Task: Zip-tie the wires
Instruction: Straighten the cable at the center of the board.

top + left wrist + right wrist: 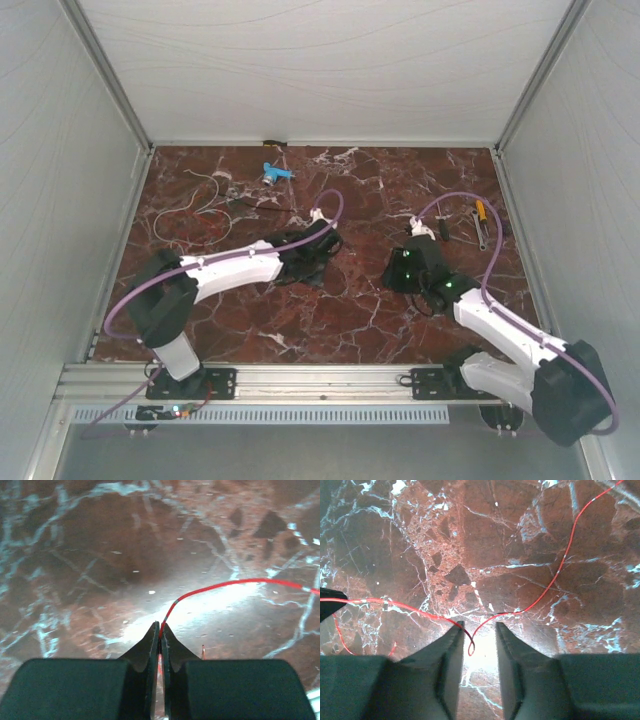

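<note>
A thin red wire [225, 584] runs right across the marble from my left gripper [161, 625], which is shut on its end; the strand shows pinched between the two fingertips. In the right wrist view the same red wire [555, 575] curls into a small loop between the fingers of my right gripper [479, 625], which stands open, the loop lying close to the left finger. From above, the left gripper [330, 240] and the right gripper [398, 268] face each other mid-table. Loose white wires [205, 195] curl at the back left.
A small blue-and-white plastic piece [274, 172] lies near the back wall. An orange-handled tool [480, 212] and other small tools sit at the back right. Thick purple arm cables [330, 205] arch over both arms. White walls enclose the marble table [350, 320].
</note>
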